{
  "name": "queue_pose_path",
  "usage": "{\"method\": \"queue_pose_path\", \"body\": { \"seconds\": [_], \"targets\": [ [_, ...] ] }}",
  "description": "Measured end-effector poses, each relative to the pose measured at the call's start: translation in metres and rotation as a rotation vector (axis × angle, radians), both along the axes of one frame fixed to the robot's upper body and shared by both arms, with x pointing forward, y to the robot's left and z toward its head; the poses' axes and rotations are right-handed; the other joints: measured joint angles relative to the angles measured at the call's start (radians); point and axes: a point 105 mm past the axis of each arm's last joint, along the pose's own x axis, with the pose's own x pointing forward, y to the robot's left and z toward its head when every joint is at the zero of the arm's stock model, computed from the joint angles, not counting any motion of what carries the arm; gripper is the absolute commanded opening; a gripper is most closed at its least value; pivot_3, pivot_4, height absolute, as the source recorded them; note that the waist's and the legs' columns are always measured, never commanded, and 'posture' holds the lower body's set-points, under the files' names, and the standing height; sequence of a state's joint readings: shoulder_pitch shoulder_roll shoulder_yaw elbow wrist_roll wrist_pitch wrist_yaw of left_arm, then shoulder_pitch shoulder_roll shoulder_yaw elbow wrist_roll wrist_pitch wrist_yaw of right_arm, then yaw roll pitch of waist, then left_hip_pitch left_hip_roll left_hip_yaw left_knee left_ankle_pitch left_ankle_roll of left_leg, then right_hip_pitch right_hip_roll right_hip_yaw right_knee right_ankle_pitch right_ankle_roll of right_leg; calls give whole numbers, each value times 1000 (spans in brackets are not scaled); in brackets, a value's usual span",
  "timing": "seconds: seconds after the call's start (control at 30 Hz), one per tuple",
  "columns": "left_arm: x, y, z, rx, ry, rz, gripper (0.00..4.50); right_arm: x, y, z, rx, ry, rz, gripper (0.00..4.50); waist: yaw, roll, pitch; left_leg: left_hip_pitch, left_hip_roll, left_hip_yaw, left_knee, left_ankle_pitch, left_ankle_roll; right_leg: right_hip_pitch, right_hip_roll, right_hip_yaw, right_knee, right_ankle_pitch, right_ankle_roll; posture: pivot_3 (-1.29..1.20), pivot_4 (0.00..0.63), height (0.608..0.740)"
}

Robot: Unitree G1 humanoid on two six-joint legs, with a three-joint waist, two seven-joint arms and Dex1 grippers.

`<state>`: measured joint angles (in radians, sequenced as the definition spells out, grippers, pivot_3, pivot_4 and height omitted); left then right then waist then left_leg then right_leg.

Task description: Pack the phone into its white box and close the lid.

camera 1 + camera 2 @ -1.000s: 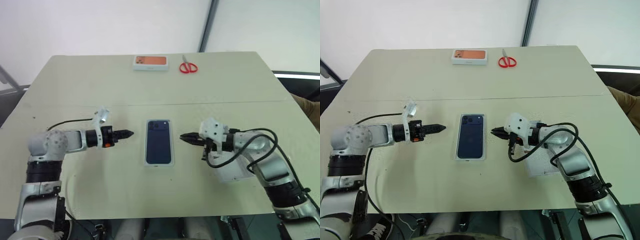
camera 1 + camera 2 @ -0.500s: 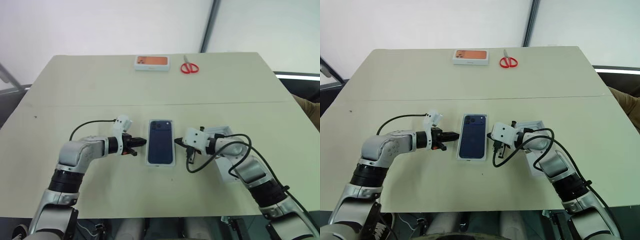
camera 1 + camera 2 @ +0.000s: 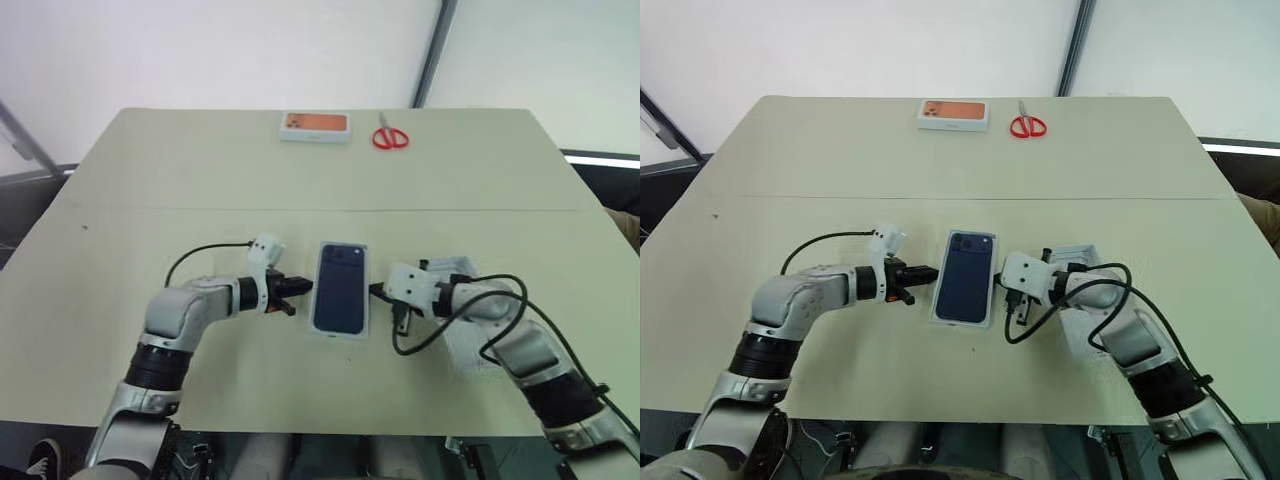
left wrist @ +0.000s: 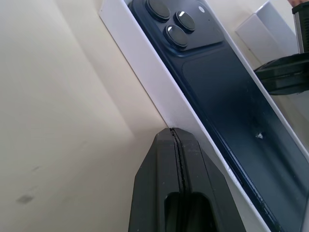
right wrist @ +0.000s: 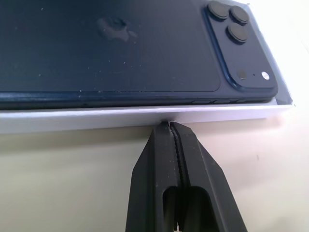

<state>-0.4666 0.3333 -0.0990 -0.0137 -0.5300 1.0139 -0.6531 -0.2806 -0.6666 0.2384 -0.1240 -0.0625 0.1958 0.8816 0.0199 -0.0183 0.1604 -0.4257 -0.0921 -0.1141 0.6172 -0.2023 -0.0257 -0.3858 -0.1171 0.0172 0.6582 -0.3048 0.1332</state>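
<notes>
Slim dark navy-blue smartphone (image 3: pixel 967 289), back up with camera cluster toward the far end, lying on the shallow white rectangular carton (image 4: pixel 145 72) near the middle of the pale beige table (image 3: pixel 840 160); seemingly resting on the tray, not sunk below the rim. White tray-shaped lid (image 3: pixel 1072 262) open side up, just right of the carton, partly behind the right arm. Left gripper (image 3: pixel 928 272) closed and empty, tip touching the carton's left wall. Right gripper (image 3: pixel 379 291) likewise closed and empty, tip against the right wall. Small orange-topped box (image 3: pixel 953 113) and red-handled scissors (image 3: pixel 1027 123) at the far edge, close side by side. Phone apparently placed; seating, if needed, and lidding remaining.
</notes>
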Motion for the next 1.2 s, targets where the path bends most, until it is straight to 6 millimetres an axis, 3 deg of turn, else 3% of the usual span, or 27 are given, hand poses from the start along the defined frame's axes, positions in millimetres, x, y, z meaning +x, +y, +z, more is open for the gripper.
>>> {"method": "queue_pose_path", "body": {
  "seconds": [0.2, 0.63, 1.2],
  "targets": [
    [-2, -30, -3, -23, -3, -55, 0, -5, -29, 2, -36, -1, -71, 23, -1, 0, 0, 0, 0, 0, 0, 0, 0, 1, 0, -1, -1, 0, 0, 0, 150, 740],
    [-7, -70, -6, -51, -8, -151, 0, -12, -65, 2, -79, -1, -169, 23, 12, 0, 0, 1, 0, -1, 5, -2, 3, 6, 0, -3, -3, 0, 1, 0, 150, 740],
    [1, -74, -6, -44, -37, -201, 0, -14, -70, 1, -91, 2, -179, 23, 17, 0, 0, 4, 0, -2, 5, -3, 4, 12, 0, -5, -8, 0, 2, 0, 150, 740]
  ]
}}
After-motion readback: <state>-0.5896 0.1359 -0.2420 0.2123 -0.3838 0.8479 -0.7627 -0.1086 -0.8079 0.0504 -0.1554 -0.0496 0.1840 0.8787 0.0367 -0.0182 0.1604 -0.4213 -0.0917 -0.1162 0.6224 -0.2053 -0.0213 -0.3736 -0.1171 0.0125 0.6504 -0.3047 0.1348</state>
